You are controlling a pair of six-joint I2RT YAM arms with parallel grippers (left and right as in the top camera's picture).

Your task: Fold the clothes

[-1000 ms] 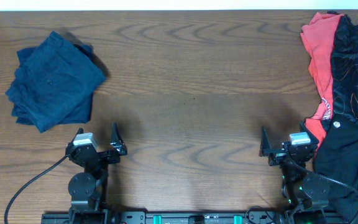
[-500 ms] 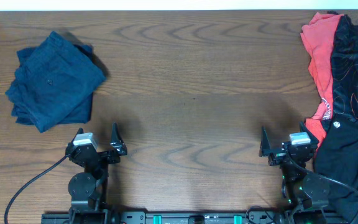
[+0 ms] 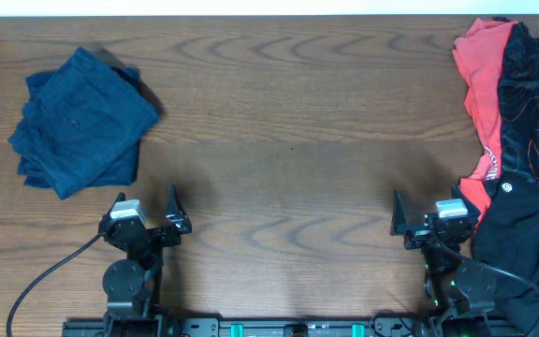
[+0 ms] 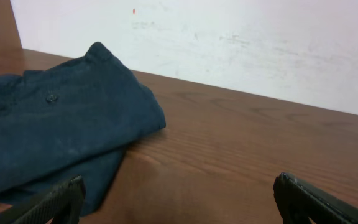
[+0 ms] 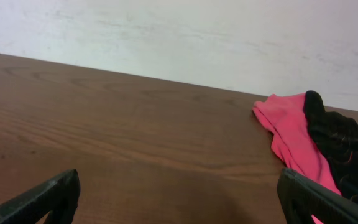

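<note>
A folded navy-blue cloth garment (image 3: 80,122) lies on the brown wooden table (image 3: 288,112), ahead and left of the left claw (image 3: 146,198). A heap of soft red and black clothes (image 3: 527,140) sits just right of the right claw (image 3: 426,208) and runs ahead.

You look straight down on the whole table (image 3: 288,140) overhead. Your wrist cameras sit low (near its top), facing the wall (image 4: 260,43): left shares the navy garment (image 4: 55,137), right the red shirt (image 5: 289,134).

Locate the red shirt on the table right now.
In the overhead view the red shirt lies at the far right corner of the table, bunched against the left side of the black orange-printed garment.
</note>
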